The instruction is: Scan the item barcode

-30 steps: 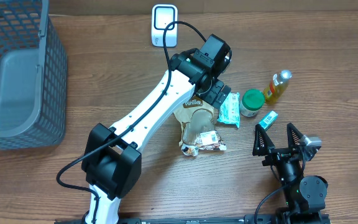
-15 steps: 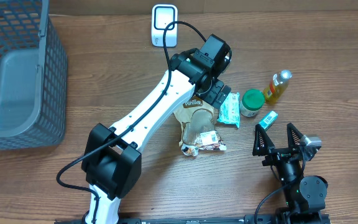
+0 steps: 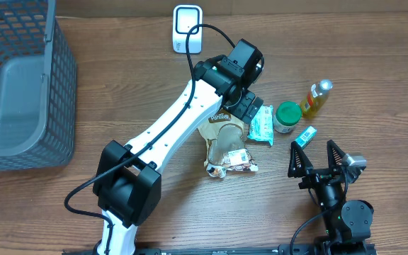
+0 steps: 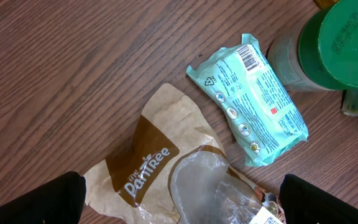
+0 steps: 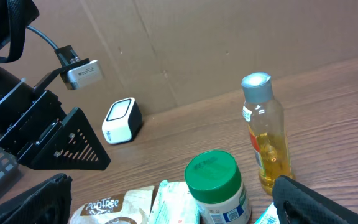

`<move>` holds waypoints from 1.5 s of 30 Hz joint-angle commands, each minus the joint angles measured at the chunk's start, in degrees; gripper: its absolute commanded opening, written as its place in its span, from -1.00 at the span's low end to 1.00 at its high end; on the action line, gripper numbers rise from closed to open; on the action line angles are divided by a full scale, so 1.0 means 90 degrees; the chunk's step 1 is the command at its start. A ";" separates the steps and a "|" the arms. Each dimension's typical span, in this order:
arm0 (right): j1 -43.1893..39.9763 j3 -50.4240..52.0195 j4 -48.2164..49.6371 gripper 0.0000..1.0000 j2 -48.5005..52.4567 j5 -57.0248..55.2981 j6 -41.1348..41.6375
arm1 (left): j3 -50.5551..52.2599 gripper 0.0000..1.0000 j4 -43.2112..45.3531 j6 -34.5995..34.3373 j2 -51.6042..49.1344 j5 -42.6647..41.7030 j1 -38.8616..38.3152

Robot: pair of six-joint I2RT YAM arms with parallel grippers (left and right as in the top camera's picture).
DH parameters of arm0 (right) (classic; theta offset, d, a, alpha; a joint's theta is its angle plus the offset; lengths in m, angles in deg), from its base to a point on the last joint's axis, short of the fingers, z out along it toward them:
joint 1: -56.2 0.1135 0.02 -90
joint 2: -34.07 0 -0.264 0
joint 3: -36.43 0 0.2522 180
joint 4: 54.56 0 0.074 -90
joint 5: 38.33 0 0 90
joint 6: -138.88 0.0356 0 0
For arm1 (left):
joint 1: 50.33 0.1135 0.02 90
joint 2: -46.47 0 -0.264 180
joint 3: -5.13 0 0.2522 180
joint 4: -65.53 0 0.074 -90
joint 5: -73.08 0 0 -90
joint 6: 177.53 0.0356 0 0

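Left wrist view: the left gripper hangs spread wide above the brown pouch, which lies flat on the desk beside a teal packet. The pouch looks light, crinkly and floppy, so pinching its stiffer top edge seems best. The right gripper is spread too, empty.

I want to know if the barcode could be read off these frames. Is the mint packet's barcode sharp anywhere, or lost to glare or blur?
Left wrist: the packet is sharp and glare-free, its barcode bars distinct. Overhead: even light, but the packet is too small to show bars. Right wrist: only part of the packet shows, no barcode.
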 commanded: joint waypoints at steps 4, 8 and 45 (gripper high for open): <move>0.0036 0.0068 0.0017 1.00 -0.0051 0.0002 -0.0007 | -0.0041 0.99 0.0019 -0.0134 -0.0046 0.0066 0.0032; 0.0036 0.0068 0.0017 1.00 -0.0051 0.0002 -0.0007 | -0.0041 0.99 0.0019 -0.0134 -0.0046 0.0066 0.0032; 0.0036 0.0068 0.0017 1.00 -0.0051 0.0002 -0.0007 | -0.0041 1.00 -0.0389 -0.0029 0.0289 0.1013 -0.0270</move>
